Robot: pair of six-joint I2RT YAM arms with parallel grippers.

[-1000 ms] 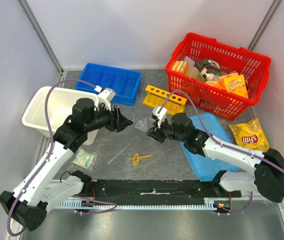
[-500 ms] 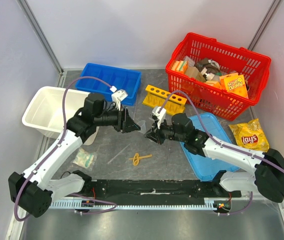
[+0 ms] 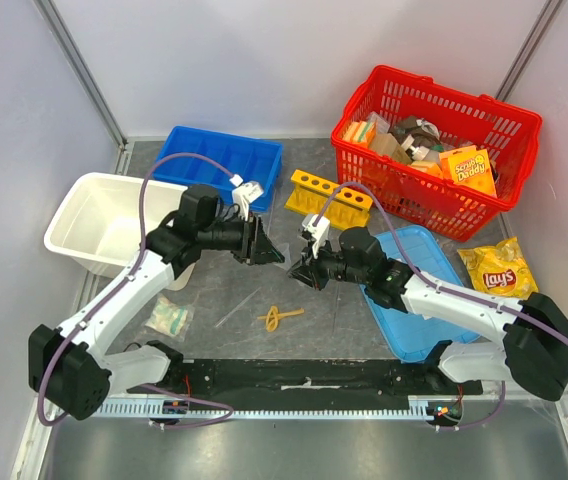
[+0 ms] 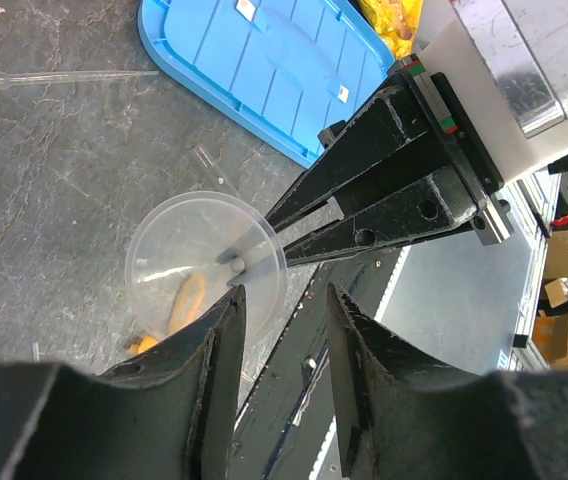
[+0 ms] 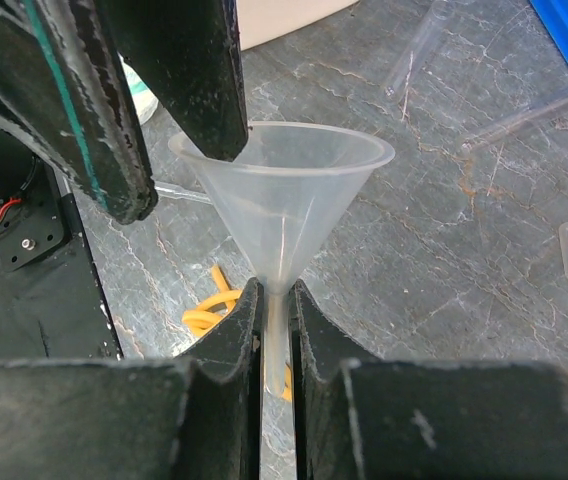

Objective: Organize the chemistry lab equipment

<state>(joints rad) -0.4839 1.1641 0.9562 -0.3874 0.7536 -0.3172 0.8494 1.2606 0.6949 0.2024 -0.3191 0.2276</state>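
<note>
Rack [image 3: 330, 196] between tray [image 3: 219, 163] and basket [image 3: 434, 215]; nearer, rubber band [image 3: 281, 317] right of bag [image 3: 169, 318], tube [image 3: 229, 315] perhaps between.

Left arm [image 3: 129, 290] swung right and reached further out over counter [image 3: 224, 285], step by step through both earlier views; shoulder end drew in from left edge. Left gripper [image 4: 284, 295] closed gap to funnel [image 5: 284, 190] held by right gripper [image 5: 276, 300]: a second ago well short of it, now open jaws at rim, one touching it. More of white tub [image 3: 89, 215] uncovered as arm left it.
</note>
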